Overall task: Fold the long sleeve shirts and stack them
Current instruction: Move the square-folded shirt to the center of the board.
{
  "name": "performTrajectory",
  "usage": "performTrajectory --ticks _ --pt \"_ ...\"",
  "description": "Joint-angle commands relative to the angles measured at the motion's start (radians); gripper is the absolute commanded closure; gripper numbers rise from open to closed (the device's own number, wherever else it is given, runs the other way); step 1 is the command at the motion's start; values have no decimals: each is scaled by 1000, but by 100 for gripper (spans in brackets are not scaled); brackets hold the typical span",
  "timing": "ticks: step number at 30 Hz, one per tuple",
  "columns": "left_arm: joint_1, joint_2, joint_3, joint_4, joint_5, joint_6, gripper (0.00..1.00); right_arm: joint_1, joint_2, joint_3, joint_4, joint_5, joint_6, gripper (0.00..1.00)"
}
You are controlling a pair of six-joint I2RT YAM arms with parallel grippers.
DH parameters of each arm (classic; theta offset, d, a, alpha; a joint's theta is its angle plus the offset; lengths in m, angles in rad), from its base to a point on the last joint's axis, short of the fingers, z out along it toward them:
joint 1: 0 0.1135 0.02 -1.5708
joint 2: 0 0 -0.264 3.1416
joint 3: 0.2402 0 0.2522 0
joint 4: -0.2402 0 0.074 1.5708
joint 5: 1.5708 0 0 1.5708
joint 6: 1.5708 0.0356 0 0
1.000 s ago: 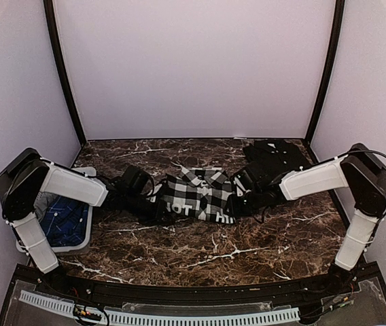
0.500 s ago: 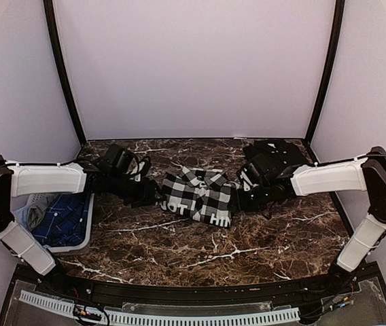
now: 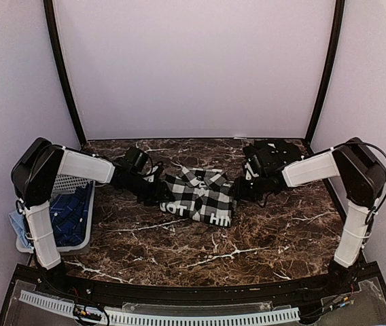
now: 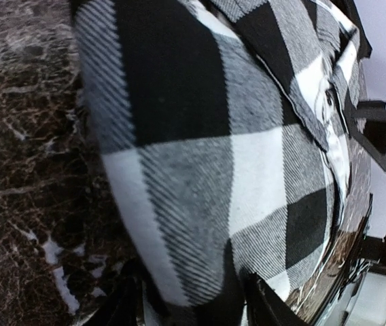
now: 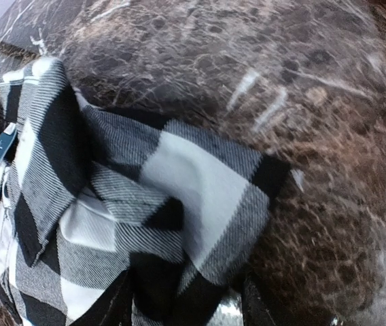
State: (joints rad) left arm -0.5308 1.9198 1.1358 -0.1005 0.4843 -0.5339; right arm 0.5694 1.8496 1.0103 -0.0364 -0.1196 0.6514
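A folded black-and-white check long sleeve shirt (image 3: 200,197) lies mid-table, white letters along its near edge. My left gripper (image 3: 160,193) is at its left edge. In the left wrist view the check cloth (image 4: 200,170) fills the space between that gripper's (image 4: 193,302) two fingers, which stand apart. My right gripper (image 3: 239,190) is at the shirt's right edge. In the right wrist view a folded corner (image 5: 193,197) sits between this gripper's (image 5: 186,302) spread fingers. Whether either gripper presses the cloth does not show. A dark pile of shirts (image 3: 271,155) lies at the back right.
A white perforated basket (image 3: 77,234) holding blue cloth (image 3: 64,217) stands at the table's left edge, beside the left arm. Bare brown marble (image 3: 234,251) stretches in front of the shirt. Purple walls close off the back and both sides.
Both arms stretched out half a second ago and have drawn back in. The grippers stay at the shirt's two sides. The shirt looks about the same size as a second ago and has barely shifted.
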Motion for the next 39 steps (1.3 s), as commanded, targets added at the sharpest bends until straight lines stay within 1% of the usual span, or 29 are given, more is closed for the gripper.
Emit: performTrajectory --ticks 1,2,4,6,11,13,15,17,18,19,20,22,25,27,29,33,35,39 --pt "-4 -42 -57 42 92 -32 55 -10 70 54 56 -60 -16 58" --pt "-7 -58 -71 48 95 -37 61 -9 76 58 57 -74 -22 62" --pt "-15 -87 -112 50 98 -55 69 -6 80 57 64 -95 -33 69" --pt "-30 -125 -172 59 102 -76 73 2 78 52 66 -112 -51 75" --pt "-106 -241 -276 73 79 -153 75 51 77 51 42 -133 -136 77" --pt "-140 -289 -320 79 60 -191 75 77 74 46 2 -126 -159 75" --pt "-164 -339 -355 59 22 -219 74 96 54 24 -12 -115 -169 69" --pt "-169 -389 -374 9 -42 -228 70 101 26 1 -27 -100 -171 61" --pt "-170 -405 -375 -11 -91 -227 63 101 8 -5 -40 -88 -170 58" --pt "-170 -434 -372 -58 -119 -229 60 101 -13 -8 -55 -71 -173 55" --pt "-169 -447 -361 -79 -175 -230 58 101 -34 -9 -69 -59 -176 52" --pt "-164 -480 -335 -165 -245 -238 55 101 -77 1 -100 -28 -181 47" --pt "-147 -522 -305 -201 -300 -251 52 101 -129 24 -143 -7 -186 41" --pt "-127 -532 -298 -190 -303 -246 50 101 -150 38 -151 -1 -185 41" --pt "-80 -514 -288 -178 -286 -237 50 100 -150 57 -150 -5 -190 42" --pt "-23 -454 -270 -133 -244 -220 52 101 -99 115 -154 -28 -202 48" --pt "-4 -416 -259 -95 -187 -216 53 101 -77 128 -136 -37 -207 50" --pt "10 -344 -225 -60 -151 -206 56 99 -23 161 -126 -45 -218 54"
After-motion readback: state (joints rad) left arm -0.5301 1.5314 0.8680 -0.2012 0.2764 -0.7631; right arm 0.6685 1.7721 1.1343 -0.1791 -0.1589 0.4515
